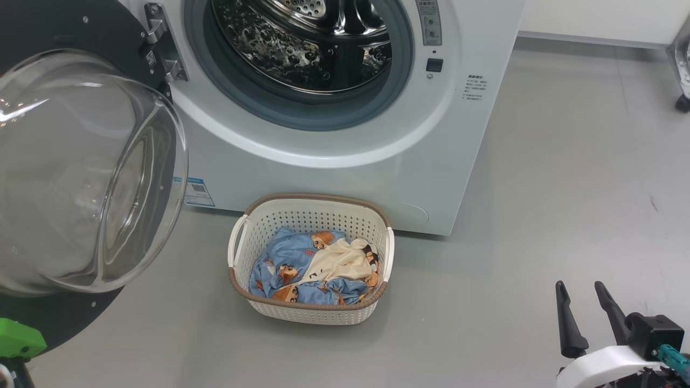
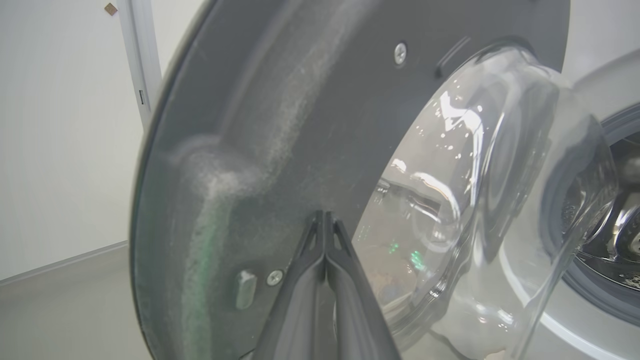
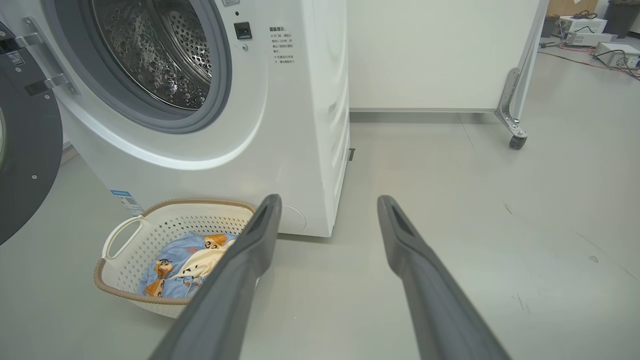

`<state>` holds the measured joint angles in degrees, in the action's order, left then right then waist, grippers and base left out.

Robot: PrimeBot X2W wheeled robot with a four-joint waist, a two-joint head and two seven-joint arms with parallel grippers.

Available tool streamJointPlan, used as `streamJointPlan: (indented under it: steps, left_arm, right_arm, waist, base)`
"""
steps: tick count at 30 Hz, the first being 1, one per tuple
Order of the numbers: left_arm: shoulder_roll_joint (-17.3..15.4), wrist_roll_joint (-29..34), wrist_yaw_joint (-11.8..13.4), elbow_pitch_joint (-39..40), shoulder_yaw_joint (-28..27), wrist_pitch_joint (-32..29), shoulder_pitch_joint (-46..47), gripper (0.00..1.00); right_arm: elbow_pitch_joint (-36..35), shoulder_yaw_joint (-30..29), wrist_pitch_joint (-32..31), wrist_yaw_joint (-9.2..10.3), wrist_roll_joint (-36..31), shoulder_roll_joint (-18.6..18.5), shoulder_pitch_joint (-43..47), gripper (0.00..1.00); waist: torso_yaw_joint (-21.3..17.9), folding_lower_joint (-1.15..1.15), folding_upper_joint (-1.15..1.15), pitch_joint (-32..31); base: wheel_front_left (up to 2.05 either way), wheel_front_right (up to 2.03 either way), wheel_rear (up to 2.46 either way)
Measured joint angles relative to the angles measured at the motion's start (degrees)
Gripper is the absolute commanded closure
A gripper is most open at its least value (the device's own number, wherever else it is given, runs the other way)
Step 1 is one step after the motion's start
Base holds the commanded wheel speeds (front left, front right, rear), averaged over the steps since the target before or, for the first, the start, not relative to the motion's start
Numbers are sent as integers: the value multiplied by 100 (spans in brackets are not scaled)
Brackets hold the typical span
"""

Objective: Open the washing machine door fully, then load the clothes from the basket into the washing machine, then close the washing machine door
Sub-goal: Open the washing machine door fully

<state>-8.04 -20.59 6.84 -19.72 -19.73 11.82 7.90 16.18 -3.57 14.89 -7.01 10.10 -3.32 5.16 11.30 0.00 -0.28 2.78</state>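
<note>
Overview: the washing machine door (image 1: 81,172) is standing swung open at the left of the washing machine (image 1: 334,172). It is hanging on its hinge (image 1: 161,48), with its clear glass bowl bulging toward the head camera inside the black rim. The perforated steel drum (image 1: 312,37) is showing through the round opening, ringed by the grey gasket (image 1: 302,108). A blue label sticker (image 1: 197,191) is sitting low on the machine's front, just beside the door's glass.

The basket (image 1: 318,198) is resting on the grey floor (image 1: 512,215), just in front of the machine's base and below the opening. The clothes (image 1: 291,258) are lying heaped inside it: light blue printed pieces with a cream piece (image 1: 339,261) draped over them toward the right.

The left claw (image 2: 325,216) is pointing at the door's dark inner face with its fingers pressed together. Its tips are lying beside the edge of the glass; whether they are touching the door cannot be told. The right claw (image 1: 580,286) is hovering over bare floor, well apart from the basket, with its fingers spread wide and pinching nothing.
</note>
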Motion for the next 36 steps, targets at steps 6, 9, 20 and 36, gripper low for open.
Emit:
streamJointPlan:
  steps: [6, 9, 20, 36]
  left_arm:
    - [22, 4, 1, -86, -48, 80, 23, 100]
    - [84, 3, 14, 4, -38, 96, 29, 100]
    - [356, 77, -153, 1272, 493, 213, 58, 33]
    - [515, 120, -894, 1646, 1606, 238, -728, 0]
  right_arm:
    - [9, -13, 0, 0, 2, 2, 4, 0]
    - [11, -29, 0, 0, 27, 2, 12, 0]
    - [9, -1, 0, 0, 44, 9, 98, 0]
    - [-119, 468, 0, 0, 43, 43, -31, 0]
  waist:
    - [-82, 0, 0, -67]
    - [-113, 0, 0, -107]
    - [-152, 0, 0, -172]
    - [-615, 0, 0, -161]
  base:
    - [0, 0, 0]
    - [0, 0, 0]
    - [0, 0, 0]
    - [0, 0, 0]
